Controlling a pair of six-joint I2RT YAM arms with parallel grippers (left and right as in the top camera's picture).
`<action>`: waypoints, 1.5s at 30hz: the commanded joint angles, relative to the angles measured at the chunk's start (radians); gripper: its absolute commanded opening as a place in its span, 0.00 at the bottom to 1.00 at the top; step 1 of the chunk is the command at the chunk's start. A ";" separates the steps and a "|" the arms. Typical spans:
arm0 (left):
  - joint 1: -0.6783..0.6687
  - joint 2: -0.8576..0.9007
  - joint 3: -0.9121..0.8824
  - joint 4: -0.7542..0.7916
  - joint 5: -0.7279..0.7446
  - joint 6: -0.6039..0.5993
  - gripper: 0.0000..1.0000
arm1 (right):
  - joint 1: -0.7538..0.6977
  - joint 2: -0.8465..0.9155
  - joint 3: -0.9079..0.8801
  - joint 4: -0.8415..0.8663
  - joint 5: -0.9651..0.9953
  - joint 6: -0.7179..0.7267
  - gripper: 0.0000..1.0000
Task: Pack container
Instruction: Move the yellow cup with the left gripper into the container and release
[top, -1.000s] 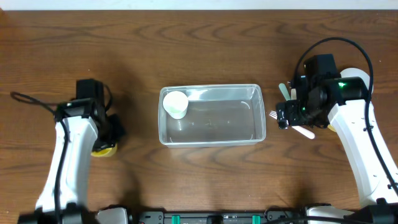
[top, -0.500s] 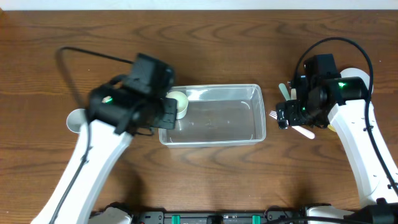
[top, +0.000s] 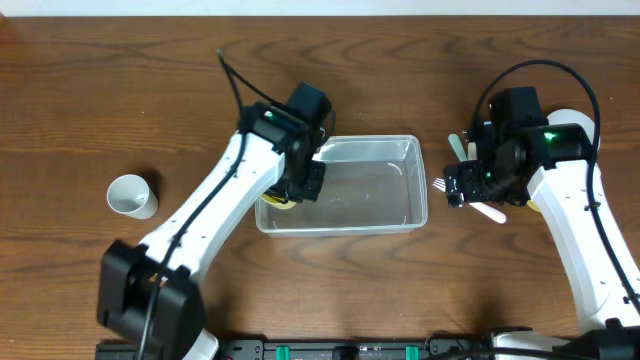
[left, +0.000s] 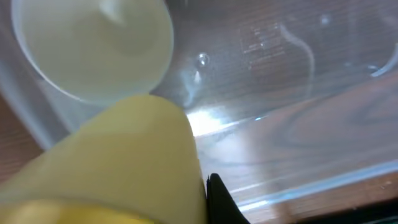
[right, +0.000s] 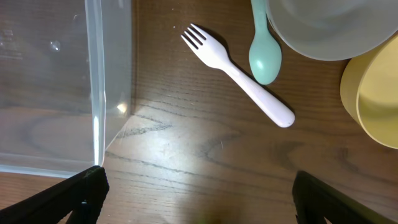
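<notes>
The clear container (top: 372, 192) sits mid-table. My left gripper (top: 298, 186) hangs over its left end, shut on a yellow cup (top: 283, 201). In the left wrist view that yellow cup (left: 118, 168) fills the lower left, pressed against one black finger (left: 217, 200), with the other finger hidden. Just beyond it a white cup (left: 93, 46) stands inside the container (left: 280, 81); the arm hides this cup from overhead. My right gripper (top: 462, 188) stands open and holds nothing, well above a fork and a spoon right of the container (right: 93, 81); the right wrist view shows the gripper (right: 205, 202) wide apart.
A second white cup (top: 133, 195) stands on the table at far left. Right of the container lie a white fork (right: 239, 78) and a green spoon (right: 264, 43), beside a white bowl (right: 329, 25) and a yellow bowl (right: 373, 99).
My left arm swung from the table's left side to over the container's left end, carrying the yellow cup. The white cup at far left came into view. The right arm stayed still.
</notes>
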 joint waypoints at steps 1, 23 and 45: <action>-0.001 0.038 -0.040 0.032 -0.005 0.023 0.06 | 0.000 -0.002 0.013 -0.001 0.004 -0.004 0.96; 0.000 0.067 -0.171 0.126 -0.062 0.023 0.05 | 0.000 -0.002 0.013 -0.005 0.004 -0.004 0.96; 0.000 -0.011 -0.101 0.115 -0.066 0.023 0.51 | 0.000 -0.002 0.013 -0.005 0.004 -0.004 0.96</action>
